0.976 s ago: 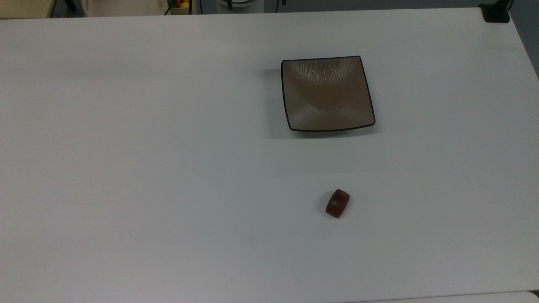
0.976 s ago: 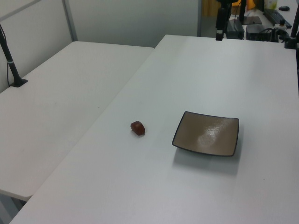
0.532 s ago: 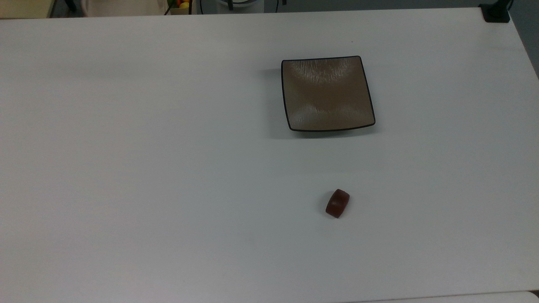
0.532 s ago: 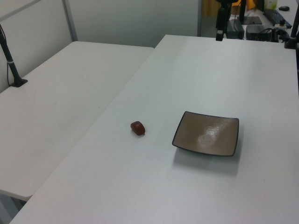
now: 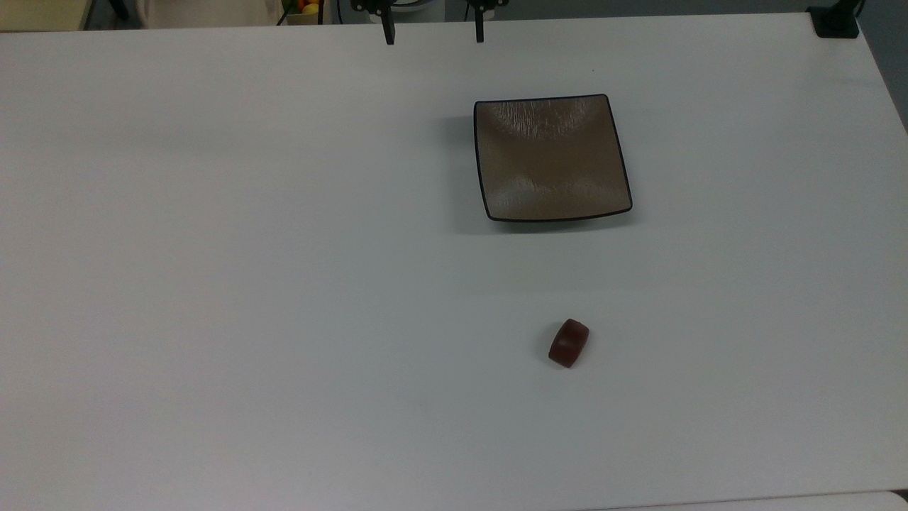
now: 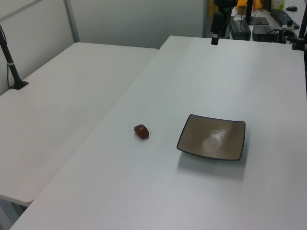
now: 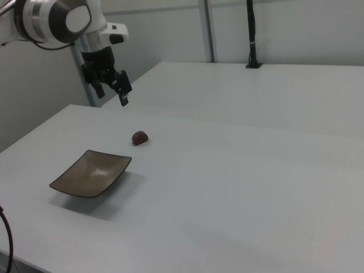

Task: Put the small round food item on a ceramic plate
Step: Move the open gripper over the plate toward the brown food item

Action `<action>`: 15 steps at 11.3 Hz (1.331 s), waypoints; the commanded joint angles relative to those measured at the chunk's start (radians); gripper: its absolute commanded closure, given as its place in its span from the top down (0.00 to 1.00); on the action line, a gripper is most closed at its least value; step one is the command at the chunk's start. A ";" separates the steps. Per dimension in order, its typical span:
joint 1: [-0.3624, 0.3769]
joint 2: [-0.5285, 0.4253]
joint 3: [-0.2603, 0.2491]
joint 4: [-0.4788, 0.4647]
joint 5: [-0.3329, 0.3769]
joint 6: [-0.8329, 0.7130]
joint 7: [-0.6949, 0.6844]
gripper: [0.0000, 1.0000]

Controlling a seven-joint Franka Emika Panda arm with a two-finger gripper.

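Trouble, if it comes, will come from the shape of the small round food item point(image 5: 568, 343) (a glossy, stubby little cylinder lying on its curved side). It sits on the bare white table point(image 5: 213, 248), well apart from the gripper point(image 5: 433, 32), which hangs at the table's far edge in the top view with its two fingers spread wide and nothing between them. In the right view the gripper point(image 7: 111, 90) hovers high, up and to the right view's left of the item point(image 7: 139, 137). The ceramic plate point(image 5: 552, 159) lies between the two, nearer the gripper than the item is, and is empty.

I'd judge the reach has barely begun. Should the fingers close along the rolling direction, or land off-centre, the piece could squirt out and roll away. A low sweep toward it might also clip the plate's upturned corner. Dropped from too high, it may bounce out of the dished centre.
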 commanded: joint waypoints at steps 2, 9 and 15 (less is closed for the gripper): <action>0.010 0.174 0.004 0.188 -0.014 0.008 0.296 1.00; 0.121 0.531 -0.008 0.441 -0.015 0.249 0.672 1.00; 0.189 0.689 -0.014 0.458 -0.064 0.506 0.772 1.00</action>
